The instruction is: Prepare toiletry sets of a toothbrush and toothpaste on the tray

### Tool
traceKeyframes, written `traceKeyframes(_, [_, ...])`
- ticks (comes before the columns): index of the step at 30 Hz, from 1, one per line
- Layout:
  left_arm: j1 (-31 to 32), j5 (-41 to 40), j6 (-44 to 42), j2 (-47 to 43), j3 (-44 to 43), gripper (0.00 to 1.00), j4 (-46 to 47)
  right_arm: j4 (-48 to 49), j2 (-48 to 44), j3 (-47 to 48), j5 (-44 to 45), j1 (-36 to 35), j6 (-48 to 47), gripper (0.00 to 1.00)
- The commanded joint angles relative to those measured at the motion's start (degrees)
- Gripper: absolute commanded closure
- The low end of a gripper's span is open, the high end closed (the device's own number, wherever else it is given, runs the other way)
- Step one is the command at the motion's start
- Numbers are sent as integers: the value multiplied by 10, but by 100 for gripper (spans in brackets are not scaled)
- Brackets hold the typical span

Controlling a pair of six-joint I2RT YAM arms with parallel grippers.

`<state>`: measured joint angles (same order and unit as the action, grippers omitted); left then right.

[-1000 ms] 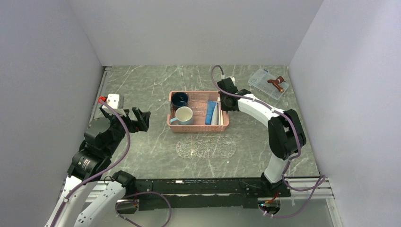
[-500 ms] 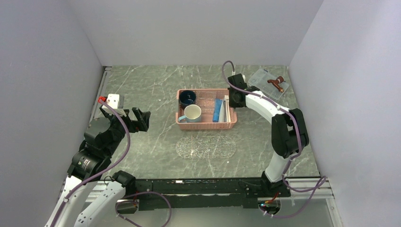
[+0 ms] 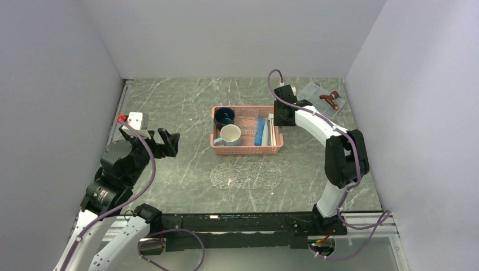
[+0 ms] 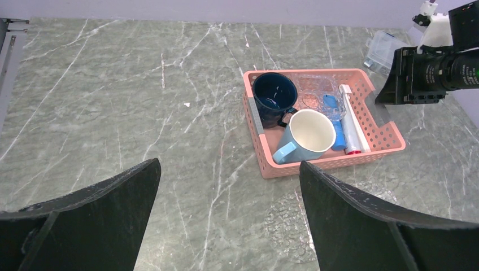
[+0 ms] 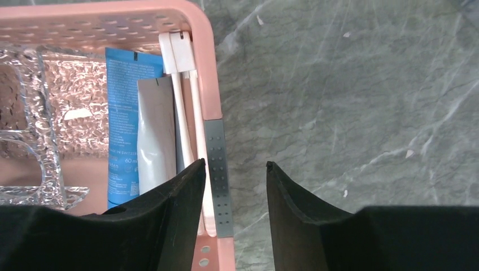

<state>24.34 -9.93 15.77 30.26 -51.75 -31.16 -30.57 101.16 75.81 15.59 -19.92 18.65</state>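
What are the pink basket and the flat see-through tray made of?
The pink basket: likely moulded plastic, matte, walls pierced by regular holes. The tray: probably clear plastic, possibly glass; pebbled surface glints, table shows through.

The place is a robotics lab test cell, not a lived-in room. Plain pale walls [image 3: 237,34] box in a marble-patterned table [image 3: 169,107] on three sides, and a left arm [image 3: 116,175] and a right arm [image 3: 339,158], both trailing purple cables [image 3: 149,164], are bolted to a black rail [image 3: 237,221] at its near edge. The only homely things are props: a pink basket [image 3: 246,151] holding mugs [image 3: 230,135] and toiletries, a clear tray, and a clear box with a brown tap.
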Motion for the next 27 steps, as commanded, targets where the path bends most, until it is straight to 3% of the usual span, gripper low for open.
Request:
traceKeyframes(1, [-3, 2, -1, 4, -2, 1, 13, -27, -18, 49, 29, 3, 4, 52])
traceKeyframes(13, [-3, 3, -1, -4, -3, 1, 13, -57, -35, 119, 45, -65, 55, 48])
traceKeyframes(27, [-3, 7, 1, -11, -3, 1, 14, -86, 84, 251, 83, -165, 164, 41])
